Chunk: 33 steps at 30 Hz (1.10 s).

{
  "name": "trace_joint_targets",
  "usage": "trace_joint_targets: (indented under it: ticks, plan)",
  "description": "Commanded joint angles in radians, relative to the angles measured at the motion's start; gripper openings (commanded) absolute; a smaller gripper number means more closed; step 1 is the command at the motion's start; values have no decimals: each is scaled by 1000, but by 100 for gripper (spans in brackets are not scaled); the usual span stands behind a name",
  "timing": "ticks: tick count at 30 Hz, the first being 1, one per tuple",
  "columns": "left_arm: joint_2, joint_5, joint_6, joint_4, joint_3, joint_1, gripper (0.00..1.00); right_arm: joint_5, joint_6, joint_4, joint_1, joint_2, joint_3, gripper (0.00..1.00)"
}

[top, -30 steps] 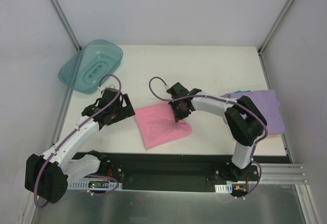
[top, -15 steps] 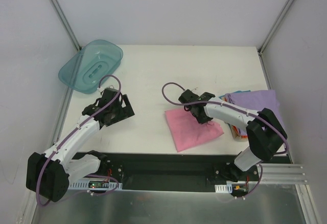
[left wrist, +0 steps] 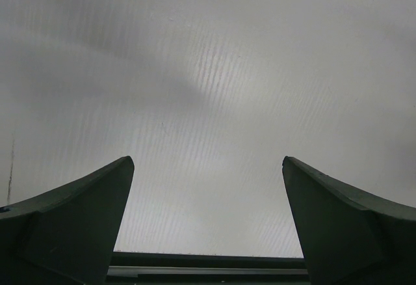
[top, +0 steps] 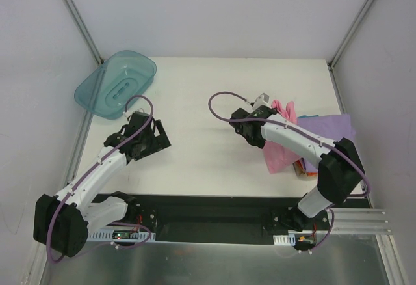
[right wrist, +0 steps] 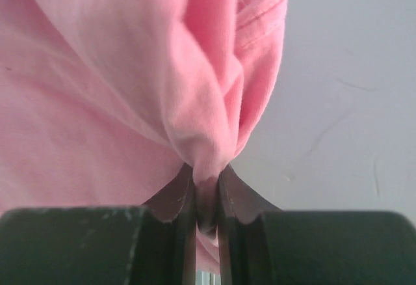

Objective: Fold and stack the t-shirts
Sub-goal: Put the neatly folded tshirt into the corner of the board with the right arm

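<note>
My right gripper (top: 268, 113) (right wrist: 207, 182) is shut on a bunched fold of the pink t-shirt (top: 279, 157) (right wrist: 117, 96). The shirt is lifted off the table. It hangs down under the right forearm, partly hidden by it, beside the stack at the right. That stack has a folded lavender t-shirt (top: 333, 130) on top, and an orange edge (top: 299, 166) peeks out below it. My left gripper (top: 156, 136) (left wrist: 208, 168) stands open and empty over the left of the table, away from all the shirts.
A translucent teal tub (top: 117, 83) sits at the back left corner. The white table (top: 208, 96) is walled on three sides, with metal frame posts at the back corners. The arm bases and a rail lie along the near edge.
My right gripper has carried the pink t-shirt from the table's middle to the right and up, so it now hangs next to the lavender stack. The left arm has not moved.
</note>
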Motion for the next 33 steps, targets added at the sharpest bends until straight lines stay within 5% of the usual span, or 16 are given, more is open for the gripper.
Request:
trace_joint_targets:
  ticks: [1, 12, 24, 33]
  plan:
    - [-17, 3, 3, -3, -14, 16, 99, 201, 120, -272, -11, -16, 63, 1]
    - [-24, -2, 7, -3, -15, 25, 99, 161, -56, -192, -60, -174, 95, 1]
    - [-18, 7, 5, -2, -14, 29, 99, -152, -303, -57, -134, -384, 161, 1]
    - [-9, 13, 3, -2, -12, 32, 99, -241, -374, -45, -208, -421, 224, 1]
